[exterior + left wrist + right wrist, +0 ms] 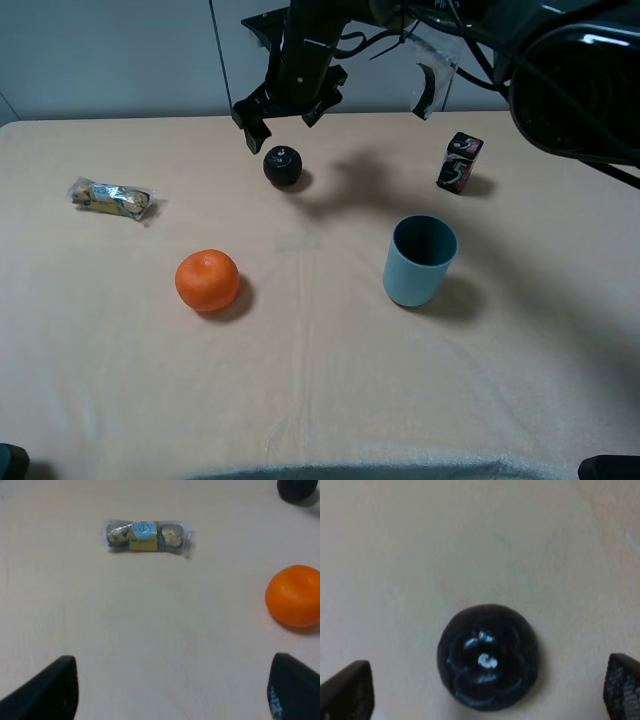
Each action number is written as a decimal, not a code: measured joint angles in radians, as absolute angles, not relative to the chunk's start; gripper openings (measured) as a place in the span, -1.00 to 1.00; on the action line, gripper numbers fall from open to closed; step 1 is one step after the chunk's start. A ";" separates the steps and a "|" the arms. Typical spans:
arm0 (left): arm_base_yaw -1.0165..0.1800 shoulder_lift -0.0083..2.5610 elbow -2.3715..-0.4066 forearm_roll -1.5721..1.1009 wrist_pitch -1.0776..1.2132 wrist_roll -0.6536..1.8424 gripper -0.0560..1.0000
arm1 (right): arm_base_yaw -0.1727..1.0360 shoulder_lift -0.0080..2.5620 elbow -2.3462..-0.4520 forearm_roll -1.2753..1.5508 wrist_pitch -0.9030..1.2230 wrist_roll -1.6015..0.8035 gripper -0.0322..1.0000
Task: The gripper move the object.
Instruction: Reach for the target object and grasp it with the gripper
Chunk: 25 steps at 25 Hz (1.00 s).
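The object, a small glossy black ball (282,165) with a pale mark on top, rests on the beige table toward the back middle. My right gripper (285,118) reaches across from the right and hangs open just above and behind the ball, not touching it. In the right wrist view the ball (488,657) lies between the spread fingertips (346,690) of the right gripper (485,692). My left gripper (170,690) is open and empty over bare table. An edge of the ball (297,489) shows in the left wrist view.
An orange (208,281) sits front left of the ball and also shows in the left wrist view (295,602). A wrapped chocolate packet (112,198) lies at the left. A teal cup (420,260) and a patterned black box (459,162) stand to the right.
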<state>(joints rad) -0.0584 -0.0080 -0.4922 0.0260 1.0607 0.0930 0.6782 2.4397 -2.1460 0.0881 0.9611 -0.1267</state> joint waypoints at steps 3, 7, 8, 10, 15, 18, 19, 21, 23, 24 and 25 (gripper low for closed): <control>-0.058 -0.008 -0.492 0.026 1.061 0.093 0.57 | 0.678 2.462 -2.146 0.085 0.944 -0.130 0.41; -0.058 -0.008 -0.492 0.026 1.061 0.093 0.57 | 0.678 2.485 -2.146 0.084 0.926 -0.150 0.41; -0.058 -0.008 -0.492 0.026 1.061 0.093 0.57 | 0.678 2.489 -2.146 0.084 0.917 -0.152 0.41; -0.058 -0.008 -0.492 0.026 1.061 0.093 0.57 | 0.678 2.495 -2.146 0.077 0.910 -0.154 0.41; -0.058 -0.008 -0.492 0.026 1.061 0.093 0.57 | 0.678 2.500 -2.146 0.061 0.890 -0.165 0.41; -0.058 -0.008 -0.492 0.026 1.061 0.093 0.57 | 0.678 2.500 -2.146 0.055 0.886 -0.169 0.41; -0.058 -0.008 -0.492 0.026 1.061 0.093 0.57 | 0.678 2.500 -2.146 0.055 0.886 -0.169 0.41; -0.058 -0.008 -0.492 0.026 1.061 0.093 0.57 | 0.678 2.500 -2.146 0.055 0.886 -0.177 0.41; -0.058 -0.008 -0.492 0.026 1.061 0.093 0.57 | 0.678 2.505 -2.146 0.063 0.886 -0.181 0.41; -0.058 -0.008 -0.492 0.026 1.061 0.093 0.57 | 0.678 2.509 -2.146 0.067 0.886 -0.184 0.41; -0.058 -0.008 -0.492 0.026 1.061 0.093 0.57 | 0.678 2.513 -2.146 0.070 0.886 -0.188 0.41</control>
